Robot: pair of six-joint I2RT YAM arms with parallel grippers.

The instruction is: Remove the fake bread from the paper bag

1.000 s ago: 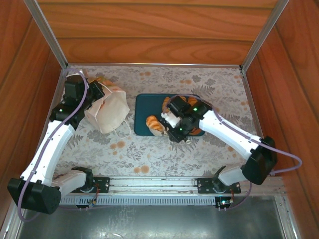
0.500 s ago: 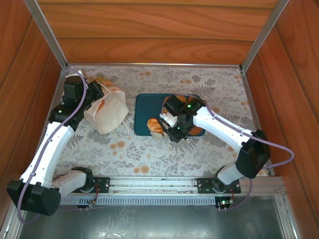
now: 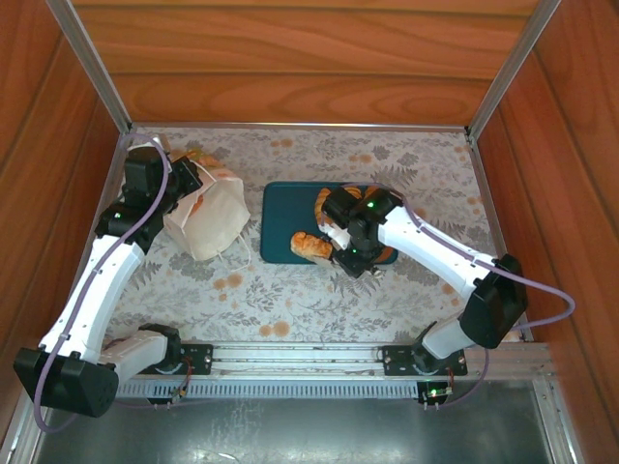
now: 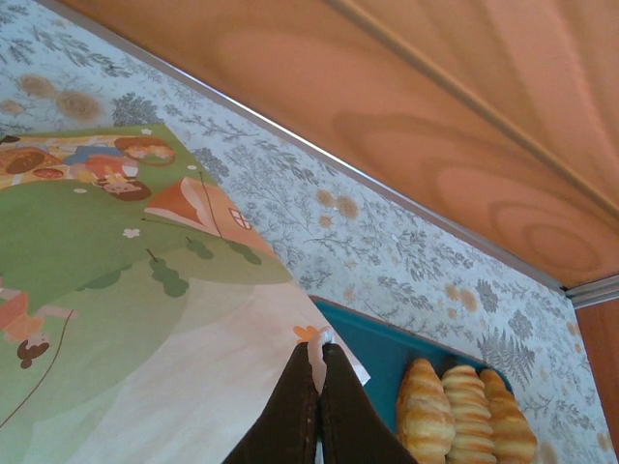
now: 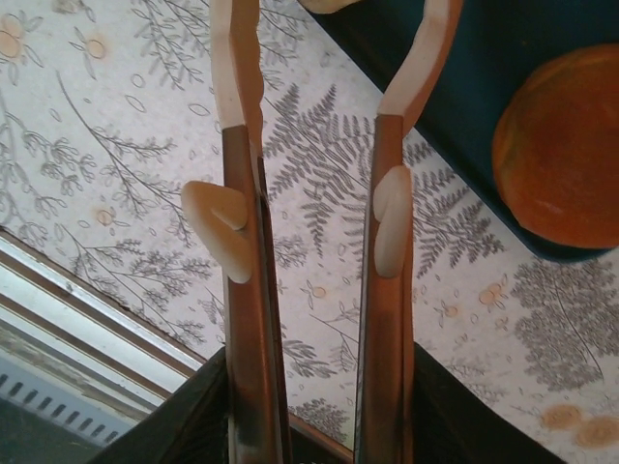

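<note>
The paper bag (image 3: 211,220) lies tilted at the left of the table, white with a green printed panel (image 4: 106,251). My left gripper (image 3: 190,189) is shut on the bag's top edge, its dark fingers (image 4: 290,406) pinching the paper. Fake bread lies on a teal tray (image 3: 280,208); a golden roll (image 3: 311,245) is held above its front, with another piece (image 3: 324,200) behind it. The left wrist view shows ridged croissants (image 4: 464,411) side by side on the tray (image 4: 382,353). My right gripper (image 3: 327,235) hovers over the tray, part open (image 5: 334,39), holding the golden roll. An orange round bun (image 5: 561,155) lies right of it.
Wooden walls with metal corner posts (image 3: 97,68) close in the flowered tablecloth (image 3: 290,300) on three sides. A metal rail (image 3: 300,360) with the arm bases runs along the near edge. The right arm (image 3: 435,251) crosses over the tray's right end.
The right gripper has turned and shifted slightly right over the tray, and the front roll has moved a little farther right with it. The left arm and bag have not moved.
</note>
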